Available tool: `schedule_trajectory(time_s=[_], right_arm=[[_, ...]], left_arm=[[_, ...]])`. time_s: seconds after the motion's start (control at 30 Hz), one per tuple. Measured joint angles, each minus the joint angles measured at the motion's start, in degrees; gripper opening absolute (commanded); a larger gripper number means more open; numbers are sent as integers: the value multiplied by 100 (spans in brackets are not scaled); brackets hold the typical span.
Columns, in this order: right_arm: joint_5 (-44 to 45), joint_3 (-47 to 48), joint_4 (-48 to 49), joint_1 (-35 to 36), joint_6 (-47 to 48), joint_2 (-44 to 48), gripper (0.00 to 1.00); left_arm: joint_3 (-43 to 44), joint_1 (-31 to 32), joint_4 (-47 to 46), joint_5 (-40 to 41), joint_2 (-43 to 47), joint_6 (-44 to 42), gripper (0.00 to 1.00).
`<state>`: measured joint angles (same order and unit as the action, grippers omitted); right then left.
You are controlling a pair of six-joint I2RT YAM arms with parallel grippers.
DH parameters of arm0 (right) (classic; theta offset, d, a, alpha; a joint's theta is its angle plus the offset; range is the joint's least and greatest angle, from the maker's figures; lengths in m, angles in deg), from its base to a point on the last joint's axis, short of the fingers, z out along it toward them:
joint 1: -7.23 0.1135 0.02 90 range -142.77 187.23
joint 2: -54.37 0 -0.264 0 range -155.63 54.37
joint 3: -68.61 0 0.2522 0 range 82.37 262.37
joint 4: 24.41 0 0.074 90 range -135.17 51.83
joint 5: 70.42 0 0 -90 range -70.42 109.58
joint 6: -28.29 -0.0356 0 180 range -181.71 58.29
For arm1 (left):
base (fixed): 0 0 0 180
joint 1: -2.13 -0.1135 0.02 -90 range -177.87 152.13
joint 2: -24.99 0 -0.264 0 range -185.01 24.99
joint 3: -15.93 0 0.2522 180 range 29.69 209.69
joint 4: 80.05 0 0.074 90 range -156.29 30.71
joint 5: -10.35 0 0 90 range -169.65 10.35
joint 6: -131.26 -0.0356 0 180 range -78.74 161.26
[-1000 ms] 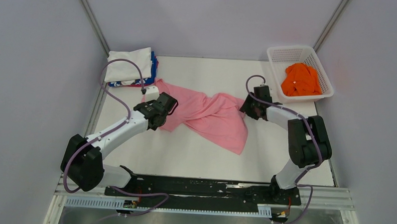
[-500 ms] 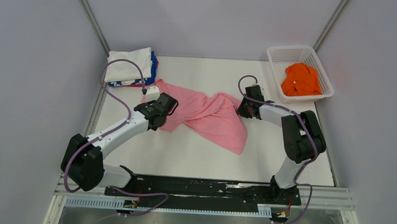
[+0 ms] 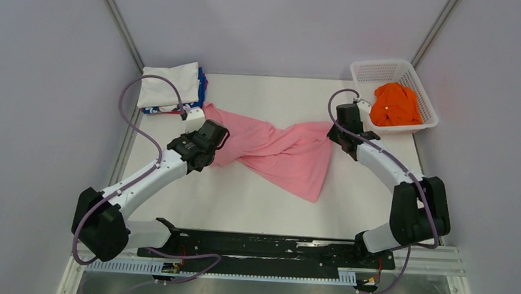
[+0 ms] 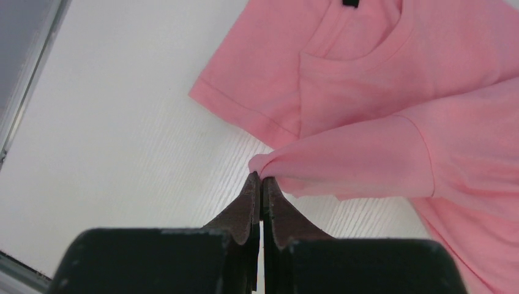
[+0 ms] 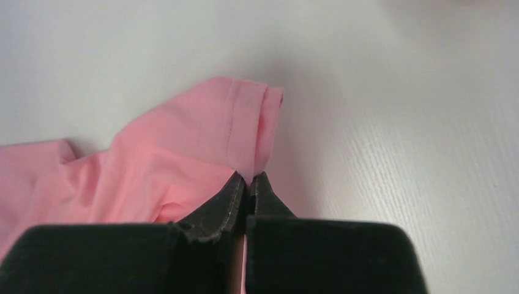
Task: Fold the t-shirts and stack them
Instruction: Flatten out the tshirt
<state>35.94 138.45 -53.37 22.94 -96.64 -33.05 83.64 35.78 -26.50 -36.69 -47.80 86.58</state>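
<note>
Pink shirt (image 3: 280, 154) lay twisted mid-frame on the surface (image 3: 256, 199), long axis left to right; left pincer (image 4: 261, 184) clamped its left end, right pincer (image 5: 248, 180) pinched the right hem corner, both shut tight

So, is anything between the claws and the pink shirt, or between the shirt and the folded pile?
Nothing visible. The left claw and right claw are shut on the pink shirt; its corner lies beside the folded pile.
</note>
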Motion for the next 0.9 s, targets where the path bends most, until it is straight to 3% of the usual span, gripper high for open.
schedule_trajectory(time_s=[0.27, 0.63, 0.77, 0.9], right_arm=[[232, -4, -142, -175, 514, 1685, 0], [66, 227, -450, -181, 1248, 4656, 0], [-310, 479, -540, -184, 1255, 5615, 0], [-518, 684, -592, -188, 1211, 5842, 0]], left_arm=[[566, 0, -402, 363, 826, -507, 0], [1731, 2, -1650, 363, 3237, -1834, 0], [2175, 2, -1818, 111, 3600, -2055, 0], [2286, 2, -1871, 7, 3587, -2164, 0]])
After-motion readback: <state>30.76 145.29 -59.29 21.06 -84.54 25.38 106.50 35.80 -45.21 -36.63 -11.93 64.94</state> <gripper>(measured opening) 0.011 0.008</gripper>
